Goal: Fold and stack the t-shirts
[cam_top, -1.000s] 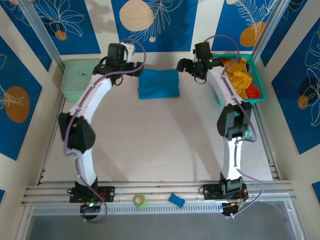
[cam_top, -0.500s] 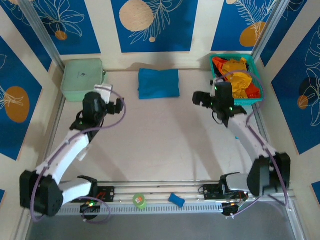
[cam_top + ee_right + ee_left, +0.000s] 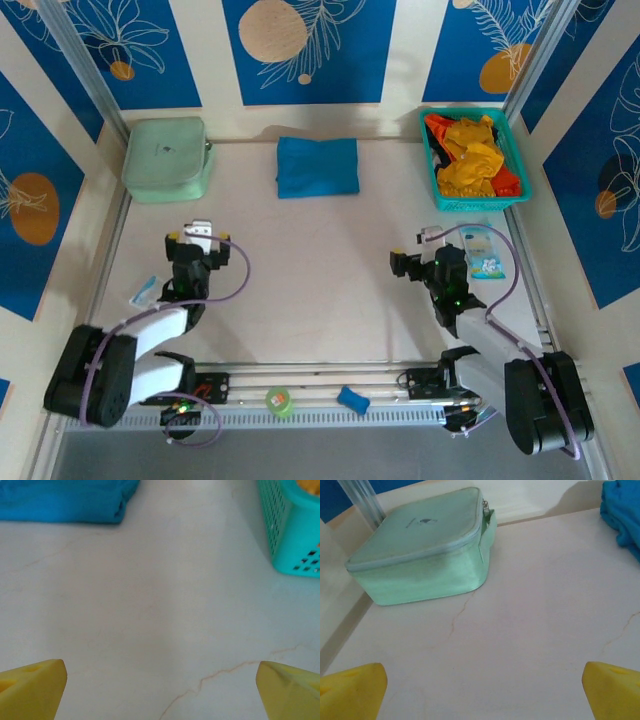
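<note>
Though earlier beside blue t-shirt [image 3: 317,167], jaws now distant.

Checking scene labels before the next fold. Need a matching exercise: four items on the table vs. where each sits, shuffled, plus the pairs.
Things:
1. blue t-shirt
2. mint-green case
3. teal basket
4. yellow-orange t-shirts

Places:
A. far left corner
B. inside the basket
C. far centre, folded flat
D. far right corner

Pairs: 1-C, 2-A, 3-D, 4-B
</note>
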